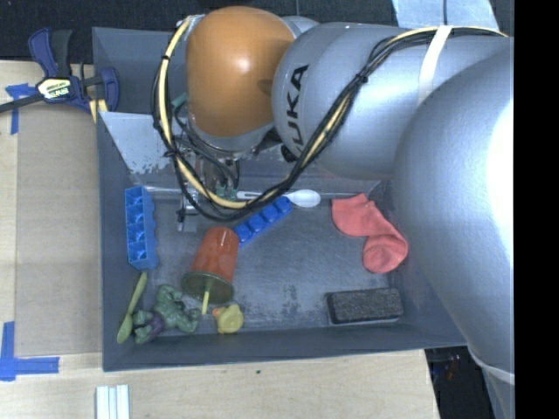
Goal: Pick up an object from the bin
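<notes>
Pincer (210,197) hangs under the arm's orange cover (229,68), upper left of the bin (288,273). Can't tell if it's released or clenched. Just below it lies a tipped red cup (216,253), with a blue brick strip (264,219) and white spoon (302,199) to the right.

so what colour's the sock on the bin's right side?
The sock is pink, as the camera view shows.

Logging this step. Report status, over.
Gripper low, mid-left of bin, hold unconfirmed. Nearest: red cup on its side, blue brick beside. Crowding: white spoon at right.
</notes>
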Controlling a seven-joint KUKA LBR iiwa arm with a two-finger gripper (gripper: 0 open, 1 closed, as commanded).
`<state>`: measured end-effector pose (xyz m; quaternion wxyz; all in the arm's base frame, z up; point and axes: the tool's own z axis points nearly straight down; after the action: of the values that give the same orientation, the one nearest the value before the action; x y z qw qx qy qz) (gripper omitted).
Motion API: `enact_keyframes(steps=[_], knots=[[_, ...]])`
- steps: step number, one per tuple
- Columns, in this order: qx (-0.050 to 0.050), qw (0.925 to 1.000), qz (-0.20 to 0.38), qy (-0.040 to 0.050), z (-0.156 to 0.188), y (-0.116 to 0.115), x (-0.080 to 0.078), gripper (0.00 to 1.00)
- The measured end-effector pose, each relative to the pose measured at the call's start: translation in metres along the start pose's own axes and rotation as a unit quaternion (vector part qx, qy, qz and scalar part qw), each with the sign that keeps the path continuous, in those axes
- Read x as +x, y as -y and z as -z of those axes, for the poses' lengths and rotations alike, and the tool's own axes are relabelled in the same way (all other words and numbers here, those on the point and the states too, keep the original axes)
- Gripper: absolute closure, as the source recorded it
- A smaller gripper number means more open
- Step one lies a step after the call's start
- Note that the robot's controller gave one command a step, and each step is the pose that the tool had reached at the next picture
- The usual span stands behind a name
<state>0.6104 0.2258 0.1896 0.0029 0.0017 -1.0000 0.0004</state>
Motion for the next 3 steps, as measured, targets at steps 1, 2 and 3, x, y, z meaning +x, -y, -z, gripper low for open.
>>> enact_keyframes(steps=[1, 2, 3], knots=[[-0.001, 1.0000, -0.002, 0.0042, 0.006, 0.001, -0.002, 0.00], [-0.001, 0.9966, 0.082, 0.0050, -0.063, 0.057, 0.012, 0.00], [-0.002, 0.9855, 0.169, 0.0153, -0.097, 0.064, 0.003, 0.00]])
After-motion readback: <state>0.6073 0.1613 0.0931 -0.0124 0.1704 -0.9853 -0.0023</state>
